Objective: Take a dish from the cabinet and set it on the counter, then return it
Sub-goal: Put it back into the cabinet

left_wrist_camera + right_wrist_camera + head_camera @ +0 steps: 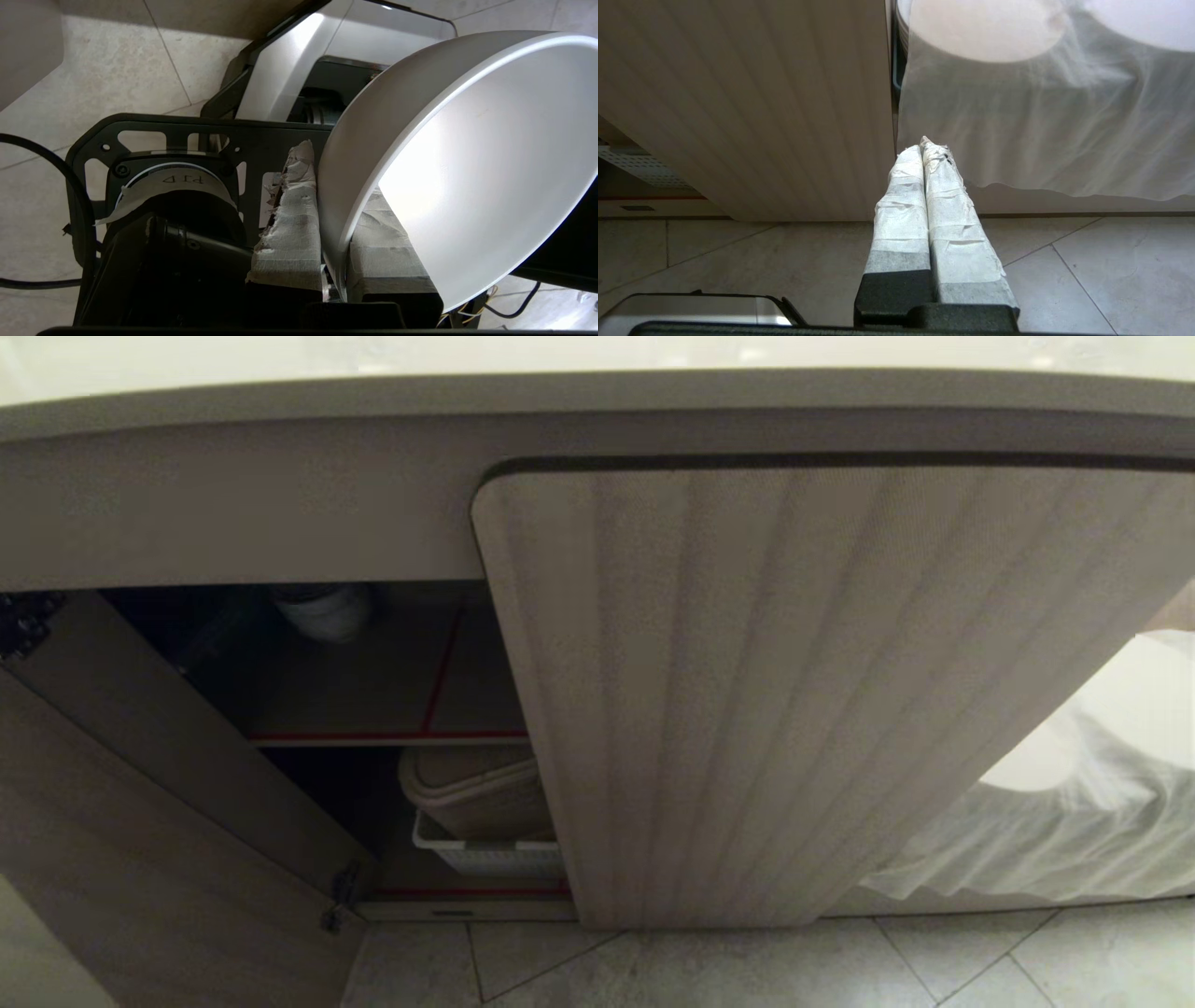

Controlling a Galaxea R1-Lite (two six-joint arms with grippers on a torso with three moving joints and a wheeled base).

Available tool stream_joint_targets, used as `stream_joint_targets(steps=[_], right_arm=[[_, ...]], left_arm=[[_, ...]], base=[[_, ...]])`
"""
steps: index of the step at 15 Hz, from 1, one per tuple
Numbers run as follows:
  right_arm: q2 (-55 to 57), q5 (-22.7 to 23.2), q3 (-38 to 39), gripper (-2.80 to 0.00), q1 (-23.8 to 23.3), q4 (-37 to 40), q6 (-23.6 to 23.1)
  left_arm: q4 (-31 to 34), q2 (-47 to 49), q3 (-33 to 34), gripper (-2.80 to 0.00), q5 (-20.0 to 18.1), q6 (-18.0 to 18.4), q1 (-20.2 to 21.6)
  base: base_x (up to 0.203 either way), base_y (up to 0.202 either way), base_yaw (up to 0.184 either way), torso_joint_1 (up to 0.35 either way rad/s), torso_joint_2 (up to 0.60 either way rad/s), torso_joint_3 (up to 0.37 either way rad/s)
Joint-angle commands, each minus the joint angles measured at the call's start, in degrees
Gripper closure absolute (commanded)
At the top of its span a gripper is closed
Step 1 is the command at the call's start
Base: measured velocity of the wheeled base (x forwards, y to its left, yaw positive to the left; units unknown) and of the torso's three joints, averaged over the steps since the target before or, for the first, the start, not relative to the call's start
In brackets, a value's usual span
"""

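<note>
My left gripper (pixel 337 177) is shut on the dish (pixel 467 163), a glossy white bowl. Its taped fingers (pixel 289 224) pinch the bowl's rim, one outside the wall and one inside. The bowl hangs tilted over my own base and the tiled floor; neither arm shows in the head view. The cabinet (pixel 794 691) fills the head view, its left door (pixel 140 821) swung open onto a shelf (pixel 373 700) edged in red tape. The counter (pixel 597 392) shows only as its front edge at the top. My right gripper (pixel 924 147) is parked low and shut, empty, pointing at the fluted door (pixel 761 102).
A beige tub (pixel 471 789) sits in a white basket (pixel 485 859) on the lower shelf. A pale object (pixel 322 611) sits deep on the upper shelf. White cloth (pixel 1055 840) hangs to the right of the closed door. Tiled floor (pixel 747 971) lies below.
</note>
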Motion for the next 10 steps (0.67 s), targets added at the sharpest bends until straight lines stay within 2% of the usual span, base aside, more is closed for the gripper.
stream_joint_targets(steps=[1,4,10], right_arm=[[0.1,0.0,0.0,0.00,0.0,0.0,0.0],[0.1,0.0,0.0,0.00,0.0,0.0,0.0],[0.1,0.0,0.0,0.00,0.0,0.0,0.0]], left_arm=[[0.2,-0.2,0.0,0.00,0.0,-0.2,0.0],[0.3,-0.2,-0.1,0.00,0.0,-0.2,0.0],[1.4,-0.5,-0.4,0.00,0.0,-0.2,0.0]], base=[[0.000,0.000,0.000,-0.125,0.45,0.315],[0.000,0.000,0.000,-0.092,0.33,0.235],[0.000,0.000,0.000,-0.009,0.04,0.027]])
